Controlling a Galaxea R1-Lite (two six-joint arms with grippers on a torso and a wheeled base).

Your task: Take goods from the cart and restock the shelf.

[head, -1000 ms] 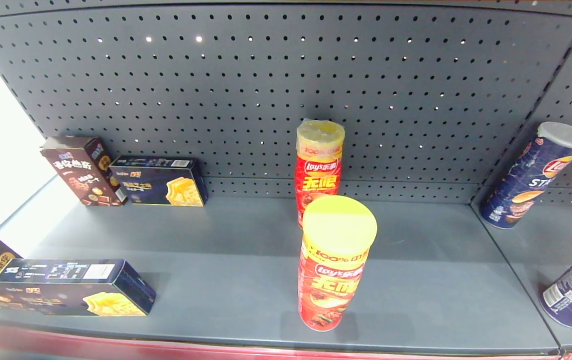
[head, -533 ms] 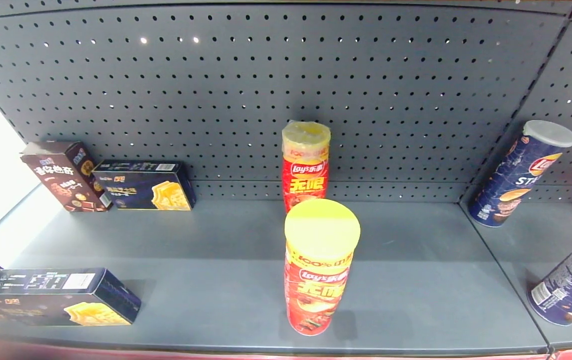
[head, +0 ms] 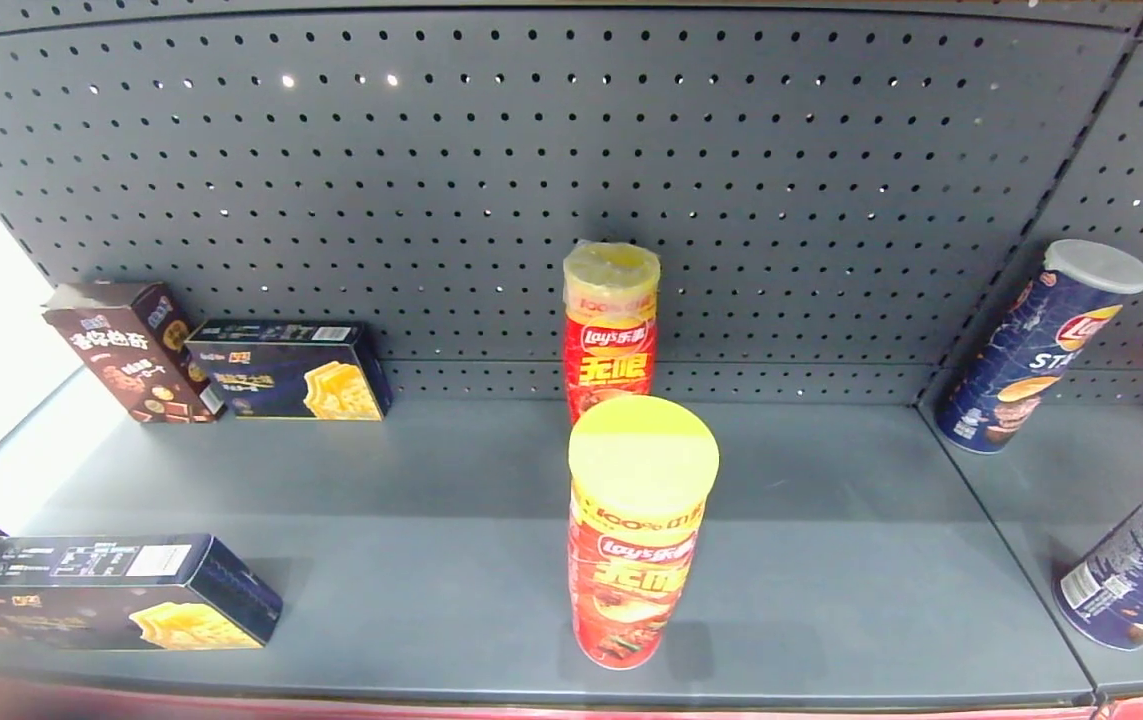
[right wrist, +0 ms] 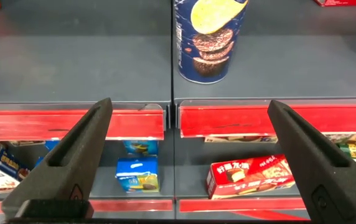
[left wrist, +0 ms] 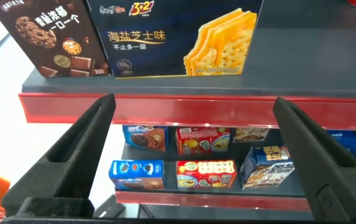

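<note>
- L gripper (left wrist: 192, 102): fingers spread wide, nothing between 'em, up at the shelf (left wrist: 315, 56) front, facing cracker box (left wrist: 184, 37) & cookie box (left wrist: 50, 37).
- R gripper (right wrist: 189, 104): wide open too, empty, facing blue can (right wrist: 210, 37) near the shelf edge.
- Head view: front red can (head: 641, 540) upright mid-shelf, rear red can (head: 611, 320) right behind it, by pegboard (head: 531, 180).

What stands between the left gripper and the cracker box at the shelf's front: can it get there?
Probably yes: the left gripper is open facing the cracker box, nothing between, though it must rise above the red shelf edge.
</note>
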